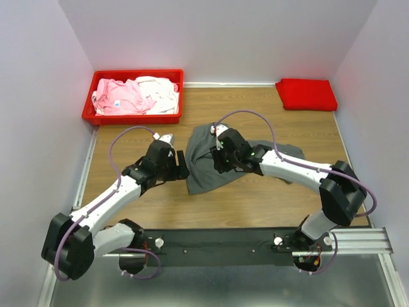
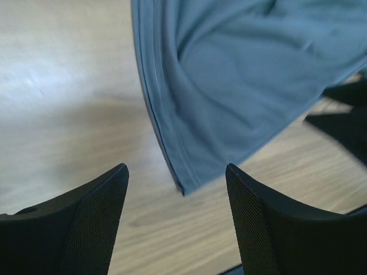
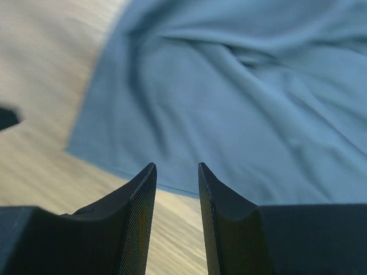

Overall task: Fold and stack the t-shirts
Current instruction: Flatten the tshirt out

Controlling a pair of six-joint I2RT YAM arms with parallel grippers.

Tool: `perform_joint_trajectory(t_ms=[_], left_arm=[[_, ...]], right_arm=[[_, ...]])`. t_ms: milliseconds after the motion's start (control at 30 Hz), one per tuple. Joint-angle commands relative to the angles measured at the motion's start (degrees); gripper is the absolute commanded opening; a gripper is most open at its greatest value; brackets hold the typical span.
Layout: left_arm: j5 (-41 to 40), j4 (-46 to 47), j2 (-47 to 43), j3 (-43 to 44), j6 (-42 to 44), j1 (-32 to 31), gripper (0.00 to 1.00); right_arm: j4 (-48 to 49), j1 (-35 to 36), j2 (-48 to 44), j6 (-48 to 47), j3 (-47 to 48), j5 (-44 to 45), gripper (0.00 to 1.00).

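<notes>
My left gripper (image 2: 176,171) stands wide open and empty at the left hem of the dark grey t-shirt (image 1: 203,174), which lies rumpled in the middle of the wooden table (image 1: 255,206), while my right gripper (image 3: 176,167), narrowed to a slit and holding nothing, hangs over its cloth.

- The right gripper (image 3: 176,167) fills the bottom of the view. Its two dark fingers (image 3: 140,217) stand a narrow gap apart, with nothing between them.
- The dark grey t-shirt (image 3: 241,114) lies on the pale wooden counter (image 3: 46,86), covering the middle and right of the view, with soft creases across it.
- One straight edge of the shirt runs just beyond the fingertips, and its corner points left.
- A small dark shape (image 3: 7,117) shows at the left border, too cropped to identify.
</notes>
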Motion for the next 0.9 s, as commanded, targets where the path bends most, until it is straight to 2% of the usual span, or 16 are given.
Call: perform_joint_trajectory(t_ms=[0, 67, 200, 333, 367, 400, 667, 867], left_arm=[[-4.02, -8.37, 4.94, 1.52, -3.96, -4.13, 0.76], [-4.92, -9.25, 6.43, 1.96, -4.84, -5.80, 0.76], [-7.20, -10.66, 9.95, 4.16, -8.10, -9.23, 0.76], [-9.66, -13.12, 14.60, 7.50, -10.91, -12.40, 0.74], [-10.27, -13.56, 16.62, 8.46, -11.87, -13.45, 0.73], [-11.06, -14.44, 17.51, 8.99, -12.40, -13.72, 0.70], [-15.64, -19.71, 24.72, 14.88, -15.31, -16.18, 0.59], [-16.08, -20.33, 28.40, 16.64, -16.36, -17.23, 0.57]], right_arm=[[-0.52, -1.71, -5.30, 1.97, -3.43, 10.43, 0.44], [-0.69, -1.97, -7.49, 2.94, -5.01, 13.85, 0.46], [-2.18, -2.76, -13.38, 5.66, -8.53, 23.94, 0.59], [-3.77, -3.03, -20.06, 8.82, -11.35, 31.61, 0.77], [-3.86, -3.03, -22.77, 9.09, -11.79, 32.41, 0.86], [-3.95, -3.12, -24.01, 9.35, -12.66, 33.63, 0.91], [-4.03, -3.12, -29.83, 9.88, -16.01, 33.47, 0.95], [-3.95, -3.12, -30.35, 10.15, -17.24, 33.29, 0.99]])
